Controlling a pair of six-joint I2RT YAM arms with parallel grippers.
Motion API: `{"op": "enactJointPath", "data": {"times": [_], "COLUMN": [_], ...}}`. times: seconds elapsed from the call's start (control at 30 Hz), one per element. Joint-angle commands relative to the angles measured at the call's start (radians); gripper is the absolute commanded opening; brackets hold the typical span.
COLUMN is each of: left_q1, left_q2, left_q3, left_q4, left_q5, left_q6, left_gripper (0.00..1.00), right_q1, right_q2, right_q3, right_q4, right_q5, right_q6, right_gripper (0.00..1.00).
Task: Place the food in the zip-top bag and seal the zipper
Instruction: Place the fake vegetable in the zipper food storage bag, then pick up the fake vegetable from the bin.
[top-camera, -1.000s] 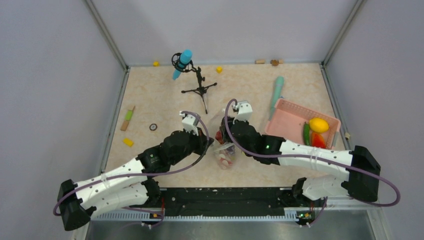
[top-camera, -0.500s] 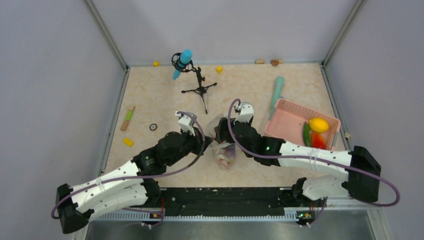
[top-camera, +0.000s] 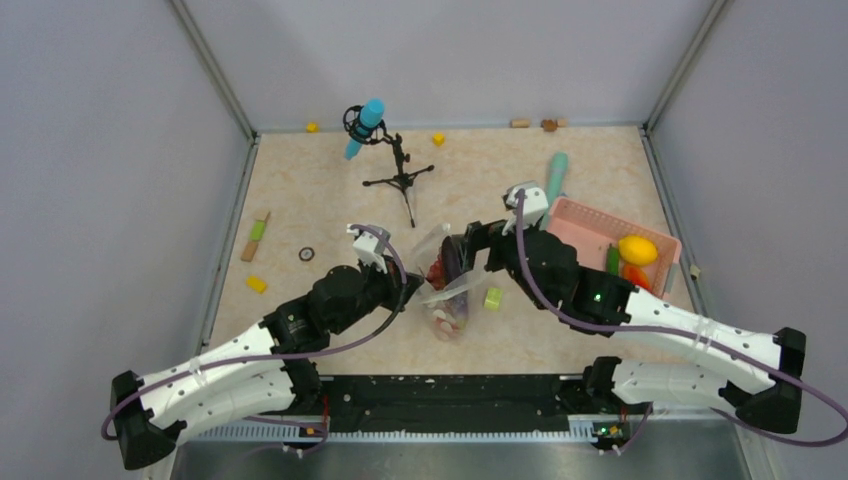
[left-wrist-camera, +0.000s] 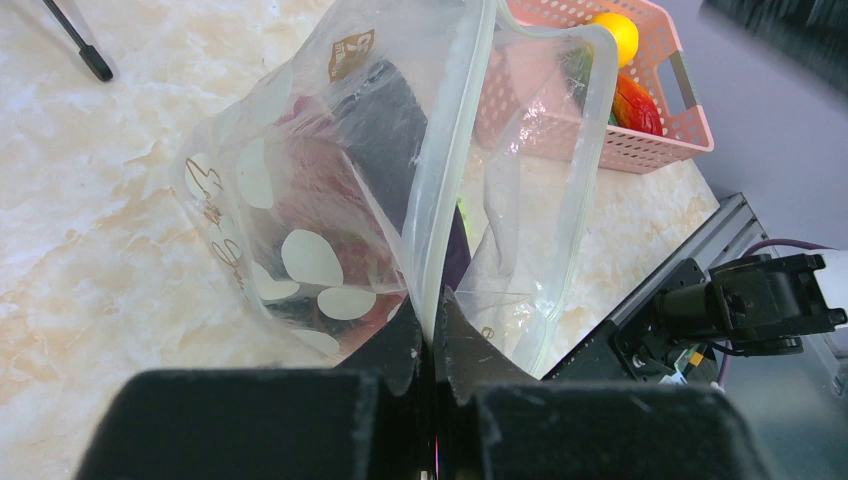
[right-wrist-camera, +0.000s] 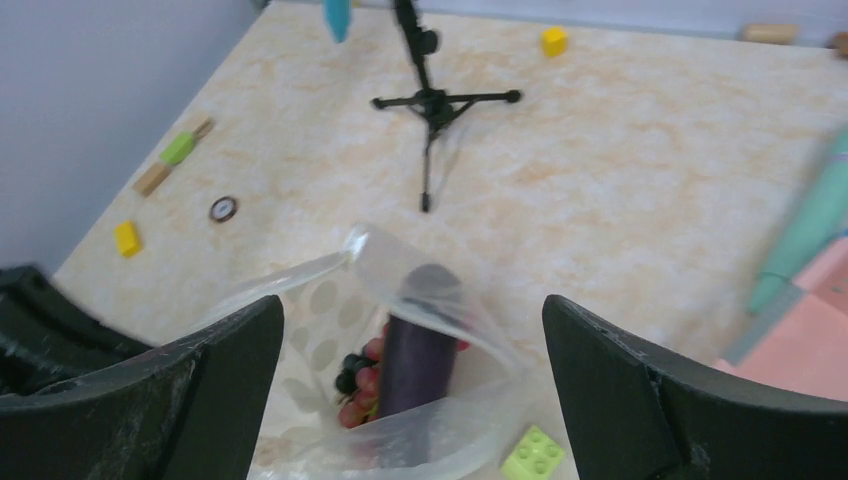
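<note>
Grey walls on three sides enclose one beige, marbled table (top-camera: 330, 200). Two arms reach in from 6 o'clock.

The left gripper (left-wrist-camera: 432, 330) is clenched on the zipper (left-wrist-camera: 455, 150) of the single zip-top bag (top-camera: 450, 285). It holds the bag's mouth up and gaping just toward 6 o'clock of the table's centre. The right gripper (right-wrist-camera: 412, 310) is released, fingers spread wide above the bag's mouth, grasping nothing.

One pink basket (top-camera: 575, 235) sits at 3 o'clock. It holds three food pieces: a yellow lemon (top-camera: 638, 249), a green vegetable (top-camera: 612, 265) and a red-orange piece (top-camera: 635, 281). Inside the bag show a dark purple piece (right-wrist-camera: 415, 360) and a grape bunch (right-wrist-camera: 355, 385); anything more there I cannot tell.

One microphone stand (top-camera: 398, 170) is at 11 o'clock. One teal tool (top-camera: 555, 178) is at 2 o'clock, touching the basket's corner.

There are three yellow blocks, at 12 (top-camera: 438, 139), 10 (top-camera: 312, 127) and 8 o'clock (top-camera: 257, 284). One lime block (top-camera: 493, 298) lies at 4 o'clock of the bag. One green-tipped stick (top-camera: 258, 236) and one small ring (top-camera: 306, 254) lie at 9 o'clock. Two brown corks (top-camera: 520, 123) sit at 1 o'clock.
</note>
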Motion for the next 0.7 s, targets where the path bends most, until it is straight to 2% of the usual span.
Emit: {"op": "enactJointPath", "data": {"times": [0.0, 0.1, 0.17, 0.33, 0.5, 0.67], "left_q1": [0.002, 0.003, 0.002, 0.002, 0.002, 0.002], "left_q2": [-0.009, -0.008, -0.009, 0.0, 0.011, 0.039], "left_q3": [-0.004, -0.002, -0.004, -0.001, -0.004, -0.001], "left_q4": [0.042, 0.044, 0.044, 0.046, 0.055, 0.064], "left_q5": [-0.012, 0.01, 0.006, 0.017, 0.016, 0.021], "left_q6": [-0.008, -0.011, -0.01, -0.011, -0.008, -0.001], "left_gripper": [0.0, 0.0, 0.0, 0.0, 0.0, 0.0], "right_q1": [-0.129, -0.388, -0.522, -0.758, -0.897, -0.935], "right_q2": [-0.031, -0.04, -0.032, 0.029, 0.128, 0.254], "right_q3": [0.117, 0.1, 0.082, 0.016, -0.084, -0.178], "right_q4": [-0.25, -0.32, -0.364, -0.377, -0.268, -0.076], "right_q5": [0.207, 0.143, 0.152, 0.209, 0.279, 0.353], "right_q6": [0.016, 0.057, 0.068, 0.028, -0.077, -0.161], "right_gripper": [0.99, 0.99, 0.99, 0.99, 0.99, 0.99]}}
